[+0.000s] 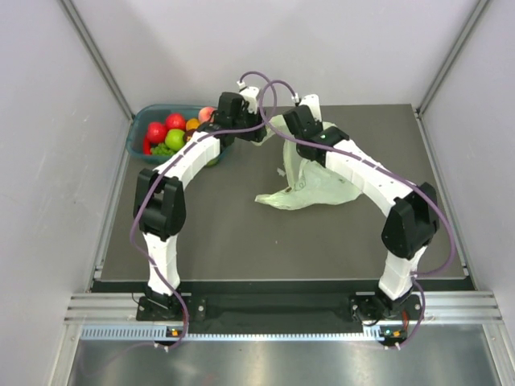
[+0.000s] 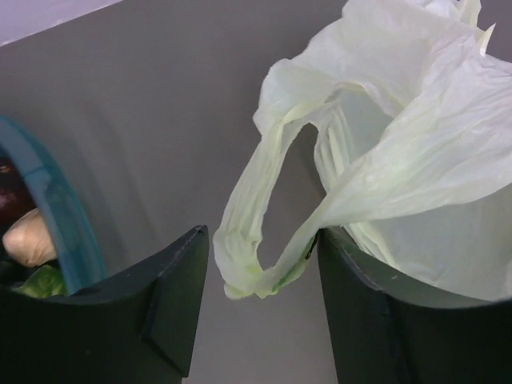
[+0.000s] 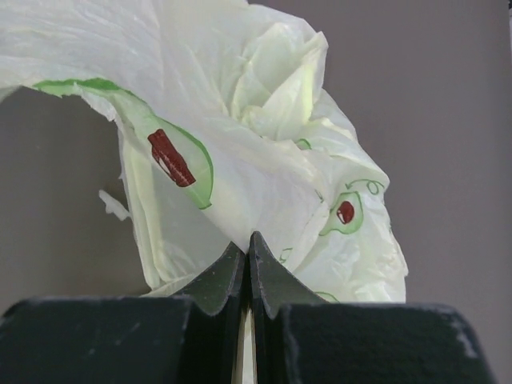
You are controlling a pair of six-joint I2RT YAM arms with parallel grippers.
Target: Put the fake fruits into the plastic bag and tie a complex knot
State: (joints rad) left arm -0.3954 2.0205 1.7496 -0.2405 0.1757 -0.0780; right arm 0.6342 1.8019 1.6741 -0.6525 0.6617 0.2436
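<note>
Pale green plastic bag (image 3: 264, 152) pinched in clenched right hand (image 3: 250, 242); left hand (image 2: 262, 234) released, fruits (image 1: 170, 133) partly hidden

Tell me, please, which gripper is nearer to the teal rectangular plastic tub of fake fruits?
Left. The left gripper hangs just beside the right end of the teal plastic tub; the right gripper is farther right, shut on the pale green plastic bag.

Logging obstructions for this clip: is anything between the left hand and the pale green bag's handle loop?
Nothing visible does. The handle loop of the thin, translucent pale green plastic bag hangs directly between the fingers of the open left hand. The right hand is shut on the bag.
</note>
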